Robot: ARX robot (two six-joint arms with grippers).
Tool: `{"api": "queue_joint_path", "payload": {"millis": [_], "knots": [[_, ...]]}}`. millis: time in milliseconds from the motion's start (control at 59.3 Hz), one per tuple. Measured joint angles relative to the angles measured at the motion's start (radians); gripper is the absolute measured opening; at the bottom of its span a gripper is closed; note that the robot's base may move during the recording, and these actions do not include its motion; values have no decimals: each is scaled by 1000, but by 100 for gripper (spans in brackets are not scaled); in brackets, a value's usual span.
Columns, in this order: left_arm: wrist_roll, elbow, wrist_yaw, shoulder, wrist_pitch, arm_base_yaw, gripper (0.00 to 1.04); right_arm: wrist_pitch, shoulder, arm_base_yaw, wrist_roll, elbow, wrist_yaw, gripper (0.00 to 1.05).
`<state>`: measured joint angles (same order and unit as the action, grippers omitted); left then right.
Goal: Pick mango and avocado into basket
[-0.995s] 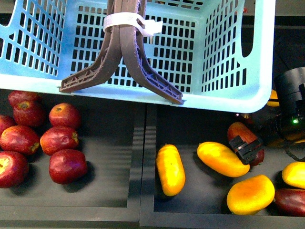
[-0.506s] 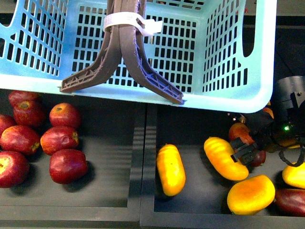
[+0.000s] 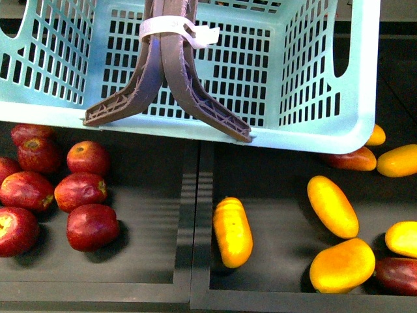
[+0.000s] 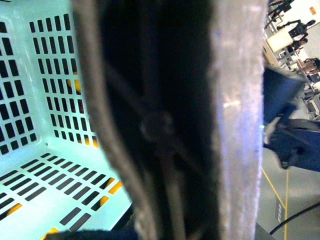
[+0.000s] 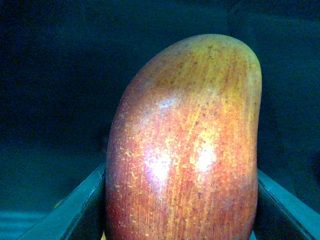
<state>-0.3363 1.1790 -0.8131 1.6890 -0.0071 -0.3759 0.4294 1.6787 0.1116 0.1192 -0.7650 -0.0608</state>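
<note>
The mango (image 5: 185, 140), deep red shading to orange-yellow at its far end, fills the right wrist view. My right gripper (image 5: 182, 220) is shut on it, a dark finger (image 5: 75, 210) pressing each side. The pale turquoise basket (image 3: 313, 134) hangs across the top of the front view, its grey-brown handles (image 3: 163, 78) bound by a white zip tie (image 3: 169, 27). In the left wrist view a blurred handle (image 4: 235, 125) sits right at the camera, gripped by my left gripper, with the basket's slotted floor (image 4: 35, 150) beside it. The avocado is out of view. Neither arm shows in the front view.
Below the basket, a black tray (image 3: 150, 261) holds several red apples (image 3: 81, 189) on the left. The tray to its right holds several yellow mangoes (image 3: 332, 205), with a red one (image 3: 352, 158) half under the basket rim and another (image 3: 397, 274) at the right edge.
My right gripper has lifted out of the front view with the red mango. A yellow mango beside it shifted right. Fruit that the arm had hidden now shows near the basket's corner.
</note>
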Motion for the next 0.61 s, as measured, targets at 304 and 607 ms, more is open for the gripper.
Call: {"api": "queue_joint_path", "payload": {"millis": [304, 607], "knots": [[0, 0, -3, 0, 0, -2, 13, -176, -420, -212, -399, 1, -184, 66], [0, 0, 1, 0, 0, -1, 13, -200, -324, -516, -544, -24, -27, 66]]}}
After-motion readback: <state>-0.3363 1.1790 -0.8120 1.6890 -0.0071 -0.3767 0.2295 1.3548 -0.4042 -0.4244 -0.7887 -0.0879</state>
